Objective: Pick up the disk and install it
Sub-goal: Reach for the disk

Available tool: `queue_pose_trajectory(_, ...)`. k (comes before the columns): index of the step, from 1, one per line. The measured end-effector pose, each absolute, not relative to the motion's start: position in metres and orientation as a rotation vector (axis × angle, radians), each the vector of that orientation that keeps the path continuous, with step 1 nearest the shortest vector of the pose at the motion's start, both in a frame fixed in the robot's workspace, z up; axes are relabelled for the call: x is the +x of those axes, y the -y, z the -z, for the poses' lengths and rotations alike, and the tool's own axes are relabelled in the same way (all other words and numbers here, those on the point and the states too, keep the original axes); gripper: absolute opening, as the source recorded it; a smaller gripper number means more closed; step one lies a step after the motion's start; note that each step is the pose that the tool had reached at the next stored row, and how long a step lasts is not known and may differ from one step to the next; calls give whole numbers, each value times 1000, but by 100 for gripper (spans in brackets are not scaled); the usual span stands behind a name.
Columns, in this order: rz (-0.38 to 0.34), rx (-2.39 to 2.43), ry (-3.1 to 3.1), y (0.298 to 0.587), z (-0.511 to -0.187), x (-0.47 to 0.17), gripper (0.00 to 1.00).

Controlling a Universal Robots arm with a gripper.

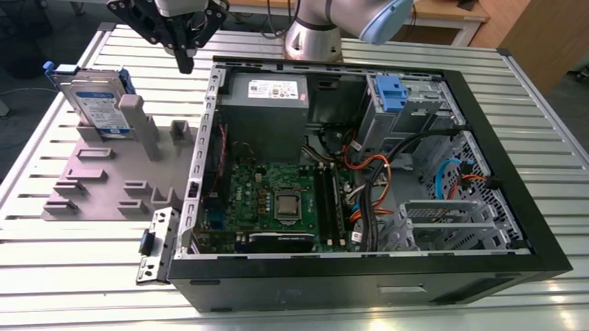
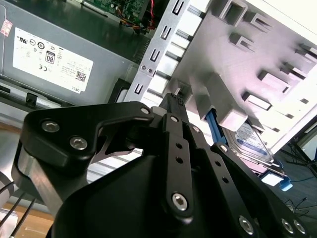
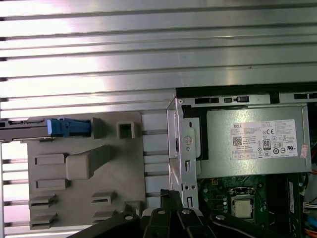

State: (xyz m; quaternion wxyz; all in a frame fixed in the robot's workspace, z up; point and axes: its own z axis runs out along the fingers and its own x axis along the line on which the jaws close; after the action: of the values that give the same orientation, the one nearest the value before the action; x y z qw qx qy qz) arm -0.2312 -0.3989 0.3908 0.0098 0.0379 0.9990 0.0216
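Your fingers [image 1: 187,62] hang pressed together, empty, at two o'clock from the disk [image 1: 94,103]; it looks stiff, weighty; grip its blue bracket [image 1: 54,68] edges.

A ribbed aluminium table [image 1: 74,276] spreads beneath the jaws of the gripper [image 1: 187,65], and its slats [image 3: 89,44] shine with white glare from strong light overhead. Well away from the jaws, toward the exterior view's right, stands a light wooden cabinet [image 1: 545,38]. Behind the jaws runs a pale wooden desk edge [image 1: 446,21]. Off the table's edge, toward the exterior view's left of the jaws, lies dark floor [image 1: 18,89].
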Motion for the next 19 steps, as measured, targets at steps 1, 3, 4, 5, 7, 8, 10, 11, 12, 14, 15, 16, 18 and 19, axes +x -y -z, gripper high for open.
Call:
queue_pose_trajectory(1,-67,118,-3119,399,-391,-231,11)
queue_pose_trajectory(3,-67,118,-3119,399,-391,-231,11)
queue_pose_trajectory(4,-67,118,-3119,399,-391,-231,11)
queue_pose_trajectory(5,-68,118,-3119,399,-391,-231,11)
queue_pose_trajectory(7,-67,119,-3119,398,-391,-232,11)
queue_pose_trajectory(8,-67,119,-3119,397,-391,-232,11)
queue_pose_trajectory(10,-68,118,-3119,395,-391,-232,11)
queue_pose_trajectory(11,-67,118,-3119,394,-391,-233,11)
queue_pose_trajectory(12,-67,118,-3119,393,-391,-234,11)
queue_pose_trajectory(14,-67,119,-3119,391,-390,-237,11)
queue_pose_trajectory(15,-67,119,-3119,391,-390,-239,11)
queue_pose_trajectory(16,-68,118,-3119,391,-390,-240,11)
queue_pose_trajectory(18,-67,118,-3119,391,-390,-243,11)
queue_pose_trajectory(19,-67,118,-3119,390,-390,-244,11)
